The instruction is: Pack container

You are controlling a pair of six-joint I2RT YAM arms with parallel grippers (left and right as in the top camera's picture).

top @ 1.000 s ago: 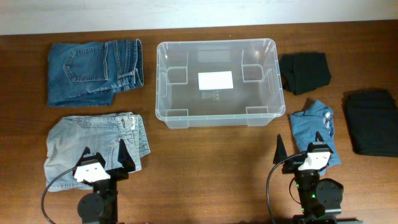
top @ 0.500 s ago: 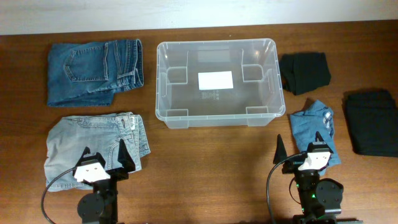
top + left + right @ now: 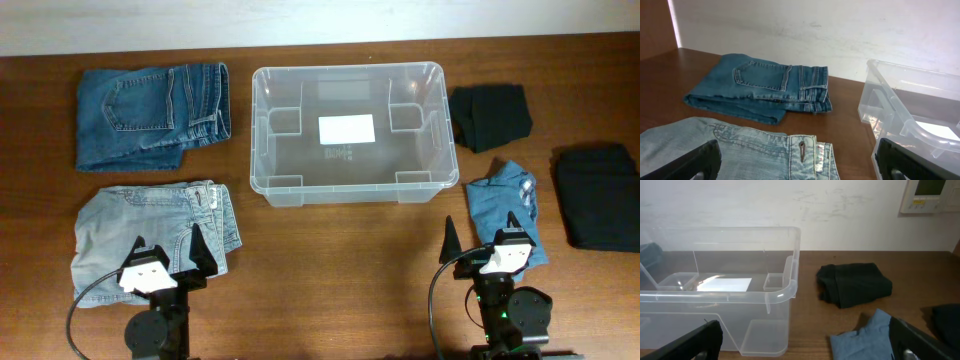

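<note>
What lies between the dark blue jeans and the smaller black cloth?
The clear container lies between the dark blue jeans and the smaller black cloth; the overhead view shows this.

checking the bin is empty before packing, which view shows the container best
Overhead: the whole container shows from above, empty, label on its base. Left wrist catches only one corner; right wrist sees it side-on, partly cropped.
</note>
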